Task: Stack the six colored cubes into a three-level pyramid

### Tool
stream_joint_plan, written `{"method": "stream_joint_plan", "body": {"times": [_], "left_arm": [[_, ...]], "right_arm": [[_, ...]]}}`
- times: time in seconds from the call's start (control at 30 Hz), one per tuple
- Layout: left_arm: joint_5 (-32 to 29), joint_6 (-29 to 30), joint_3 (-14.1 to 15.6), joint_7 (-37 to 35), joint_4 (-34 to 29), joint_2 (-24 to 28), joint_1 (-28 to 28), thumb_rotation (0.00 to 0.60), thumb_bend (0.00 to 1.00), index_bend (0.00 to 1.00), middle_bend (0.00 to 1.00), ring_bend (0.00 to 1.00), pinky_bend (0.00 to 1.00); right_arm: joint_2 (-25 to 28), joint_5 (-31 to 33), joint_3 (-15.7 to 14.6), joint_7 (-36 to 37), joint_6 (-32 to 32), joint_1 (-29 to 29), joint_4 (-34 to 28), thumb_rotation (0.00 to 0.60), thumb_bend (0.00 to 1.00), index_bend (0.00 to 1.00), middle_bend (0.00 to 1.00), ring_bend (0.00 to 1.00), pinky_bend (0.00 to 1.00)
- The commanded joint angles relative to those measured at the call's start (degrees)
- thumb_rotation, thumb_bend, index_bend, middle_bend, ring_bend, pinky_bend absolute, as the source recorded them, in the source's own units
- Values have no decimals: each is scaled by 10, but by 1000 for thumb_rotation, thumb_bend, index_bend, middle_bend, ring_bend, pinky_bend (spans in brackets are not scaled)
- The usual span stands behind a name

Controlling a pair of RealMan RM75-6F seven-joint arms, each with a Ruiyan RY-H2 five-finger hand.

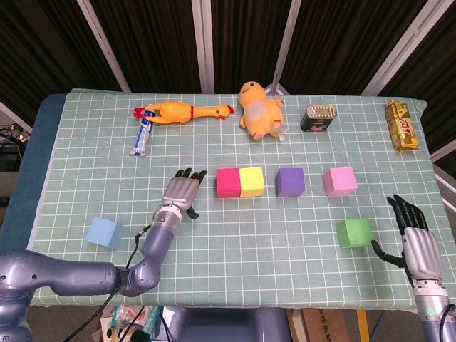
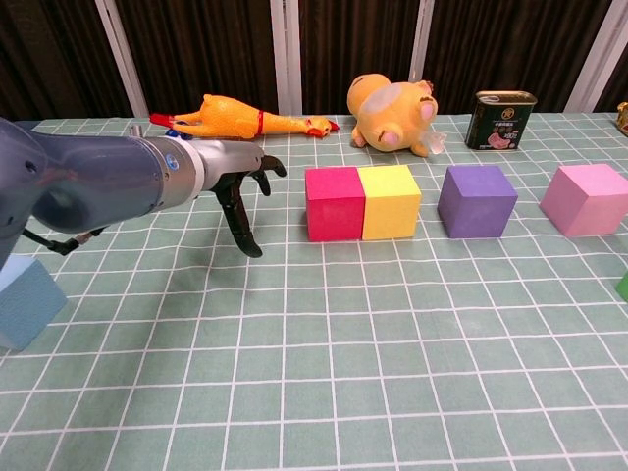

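Observation:
A magenta cube (image 1: 228,182) (image 2: 334,202) and a yellow cube (image 1: 251,181) (image 2: 391,200) stand touching side by side in mid-table. To their right sit a purple cube (image 1: 290,182) (image 2: 477,201) and a pink cube (image 1: 339,180) (image 2: 591,199), each apart. Nearer the front right lies a green cube (image 1: 354,232). A light blue cube (image 1: 105,232) (image 2: 26,301) sits at front left. My left hand (image 1: 182,192) (image 2: 238,193) is open, fingers spread, left of the magenta cube and not touching it. My right hand (image 1: 414,234) is open at the right edge, beside the green cube.
Along the back lie a rubber chicken (image 1: 182,111), a tube (image 1: 142,136), an orange plush toy (image 1: 261,109), a tin can (image 1: 319,118) and a gold packet (image 1: 402,125). The checked cloth (image 1: 256,242) covers the table.

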Motion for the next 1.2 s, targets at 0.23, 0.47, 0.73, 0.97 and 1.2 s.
{"method": "stream_joint_plan", "body": {"times": [0.23,0.47,0.73,0.97,1.2], "left_arm": [[-5,0,3,-3,14,-13,-3,600,88,0,145,14,77],[-6,-4,3,-3,25,-21,-7,600,89,0,147,14,77],[-7,-9,0,-1,44,-33,-14,600,89,0,143,14,77],[-2,-13,-6,-3,65,-47,-21,600,89,0,128,14,77],[-1,-17,-8,-3,82,-59,-25,600,90,0,125,14,77]], "right_arm": [[1,0,0,4,-1,0,0,600,330,0,0,0,0],[1,0,0,4,-1,0,0,600,330,0,0,0,0],[1,2,1,3,-3,0,-2,600,330,0,0,0,0],[1,2,0,3,-3,0,-2,600,330,0,0,0,0],[2,1,0,4,-3,0,-2,600,330,0,0,0,0]]}}
